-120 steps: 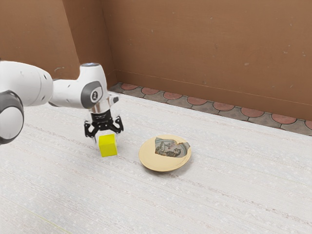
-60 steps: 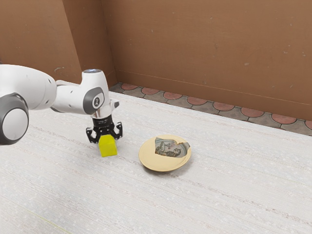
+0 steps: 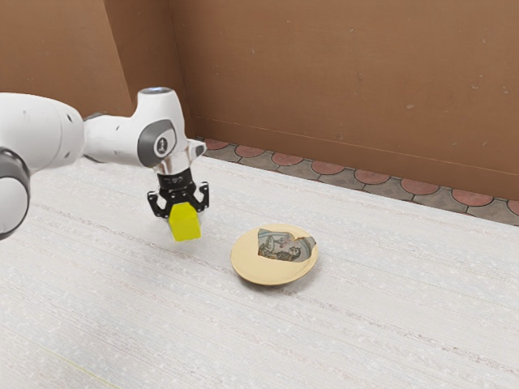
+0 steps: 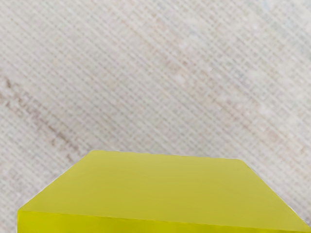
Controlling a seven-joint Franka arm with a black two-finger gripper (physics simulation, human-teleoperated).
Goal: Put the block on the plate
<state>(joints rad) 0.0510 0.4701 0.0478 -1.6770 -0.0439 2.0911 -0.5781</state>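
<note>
Prob. abt halfway: block point(image 3: 186, 226) pinched in the gripper point(image 3: 184, 213), looks lifted clear of the worktop point(image 3: 365, 324), w/ the plate point(image 3: 259, 273) apart from it. Left to do: carry over, lower, release. Hard to judge: exact gap under block; grip contact partly hidden in ext. view; block cut off at wrist view's edge.

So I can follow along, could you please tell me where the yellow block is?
The yellow block is held by the end effector, on the exterior view's left of the plate and apart from it.
</note>
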